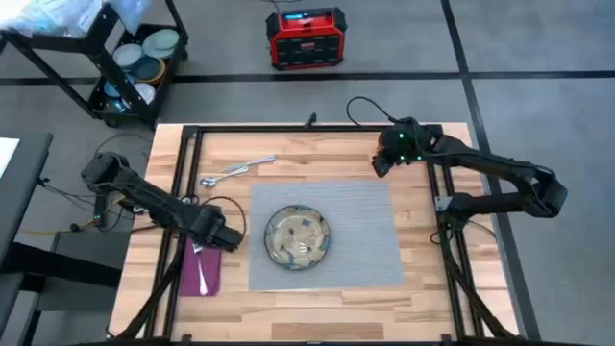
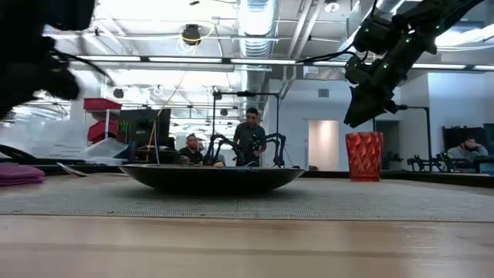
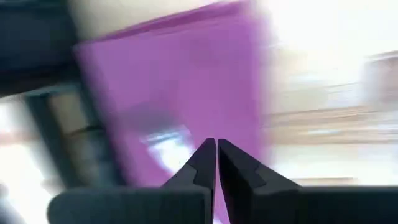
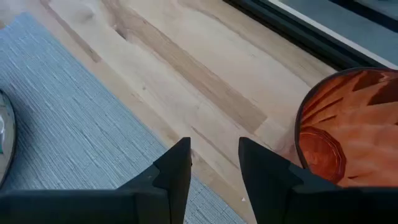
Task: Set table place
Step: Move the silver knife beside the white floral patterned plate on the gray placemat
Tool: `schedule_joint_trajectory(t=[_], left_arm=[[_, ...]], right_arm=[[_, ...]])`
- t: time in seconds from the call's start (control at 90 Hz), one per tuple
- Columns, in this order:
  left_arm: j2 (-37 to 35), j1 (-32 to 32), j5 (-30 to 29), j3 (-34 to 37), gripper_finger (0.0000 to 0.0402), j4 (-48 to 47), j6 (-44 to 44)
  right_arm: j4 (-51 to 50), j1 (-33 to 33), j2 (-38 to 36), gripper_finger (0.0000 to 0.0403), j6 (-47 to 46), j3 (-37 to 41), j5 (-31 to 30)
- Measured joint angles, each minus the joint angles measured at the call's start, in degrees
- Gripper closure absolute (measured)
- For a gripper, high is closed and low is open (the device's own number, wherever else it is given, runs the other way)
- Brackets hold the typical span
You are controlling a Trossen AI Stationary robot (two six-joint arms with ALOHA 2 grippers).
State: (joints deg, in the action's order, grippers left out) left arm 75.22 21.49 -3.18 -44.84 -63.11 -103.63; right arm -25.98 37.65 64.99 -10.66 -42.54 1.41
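A round beige plate (image 1: pixel 299 237) sits on the grey mat (image 1: pixel 370 216) in the middle of the table (image 1: pixel 317 144). Left of the mat lies the magenta napkin (image 1: pixel 202 274) with a fork (image 1: pixel 203 272) on it. A spoon (image 1: pixel 213 180) and a knife (image 1: pixel 252 164) lie at the far left. My left gripper (image 1: pixel 231 237) is shut above the napkin's far end (image 3: pixel 186 93), holding nothing that I can see. My right gripper (image 4: pixel 214 155) hangs open over the mat's far right corner, beside the orange cup (image 4: pixel 348 124), which stands upright on the wood (image 2: pixel 363 156).
A cart with stacked dishes (image 1: pixel 144 58) and a red box (image 1: pixel 306 37) stand on the floor beyond the table's far edge. People (image 2: pixel 251 135) are in the room behind. Bare wood shows right of the mat (image 1: pixel 423 250) and along the near edge.
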Motion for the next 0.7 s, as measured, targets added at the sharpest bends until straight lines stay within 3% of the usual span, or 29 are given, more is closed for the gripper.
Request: schedule_joint_trajectory(t=[0.122,0.233,0.422,0.5,0.7], left_arm=[[0.0,-6.1,-8.7,0.0,0.0401,6.1,3.3],[0.0,-15.0,-13.7,0.0,0.0401,9.8,12.3],[0.0,-34.5,-15.1,0.0,0.0401,16.8,35.1],[0.0,-42.4,-14.9,0.0,0.0401,17.9,42.7],[0.0,-57.9,-8.9,0.0,0.0401,19.9,57.0]], right_arm=[[1.0,0.0,0.0,0.028,-0.5,0.0,0.0],[1.9,0.0,0.0,0.028,-1.4,0.0,0.0],[2.8,0.0,0.0,0.028,-4.0,0.0,0.2],[2.6,0.0,0.0,0.0286,-6.6,0.0,2.9],[4.5,-2.5,0.9,0.0389,-9.4,-0.3,11.9]])
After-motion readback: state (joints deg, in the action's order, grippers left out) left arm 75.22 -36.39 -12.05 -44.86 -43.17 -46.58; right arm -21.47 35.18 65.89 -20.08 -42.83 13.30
